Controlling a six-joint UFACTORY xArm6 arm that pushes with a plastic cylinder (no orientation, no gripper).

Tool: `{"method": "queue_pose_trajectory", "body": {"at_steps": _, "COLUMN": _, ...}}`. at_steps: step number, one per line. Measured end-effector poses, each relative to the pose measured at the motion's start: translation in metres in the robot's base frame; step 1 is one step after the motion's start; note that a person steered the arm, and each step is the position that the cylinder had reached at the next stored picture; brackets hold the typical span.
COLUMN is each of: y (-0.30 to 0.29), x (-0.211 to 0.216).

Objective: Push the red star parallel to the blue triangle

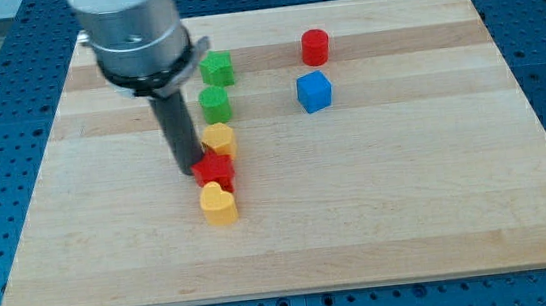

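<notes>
The red star (217, 169) lies left of the board's middle, between two yellow blocks. My tip (193, 169) stands at the star's left edge, touching or nearly touching it. A yellow block (219, 138) sits just above the star, against it. A yellow heart-shaped block (219, 204) sits just below it. No blue triangle shows in the view; the arm's body (136, 31) hides part of the board's upper left.
A green star (217, 69) and a green block (215, 103) stand in a column above the yellow block. A blue cube (314, 91) and a red cylinder (315, 45) lie to the upper right. The wooden board (407, 190) rests on a blue perforated table.
</notes>
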State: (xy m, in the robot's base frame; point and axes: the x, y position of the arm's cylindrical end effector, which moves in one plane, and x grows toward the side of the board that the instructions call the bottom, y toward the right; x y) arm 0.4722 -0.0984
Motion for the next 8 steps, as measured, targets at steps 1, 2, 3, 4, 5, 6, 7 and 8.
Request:
{"method": "queue_pose_trajectory", "body": {"at_steps": 1, "y": -0.014, "x": 0.001}}
{"method": "queue_pose_trajectory", "body": {"at_steps": 2, "y": -0.038, "x": 0.022}}
{"method": "queue_pose_trajectory", "body": {"at_steps": 3, "y": 0.002, "x": 0.039}}
{"method": "queue_pose_trajectory", "body": {"at_steps": 4, "y": 0.034, "x": 0.038}}
{"method": "queue_pose_trajectory", "body": {"at_steps": 5, "y": 0.044, "x": 0.032}}
{"method": "queue_pose_trajectory", "body": {"at_steps": 6, "y": 0.002, "x": 0.03}}
{"method": "queue_pose_trajectory", "body": {"at_steps": 7, "y": -0.003, "x": 0.025}}
{"method": "queue_pose_trajectory", "body": {"at_steps": 8, "y": 0.024, "x": 0.011}}
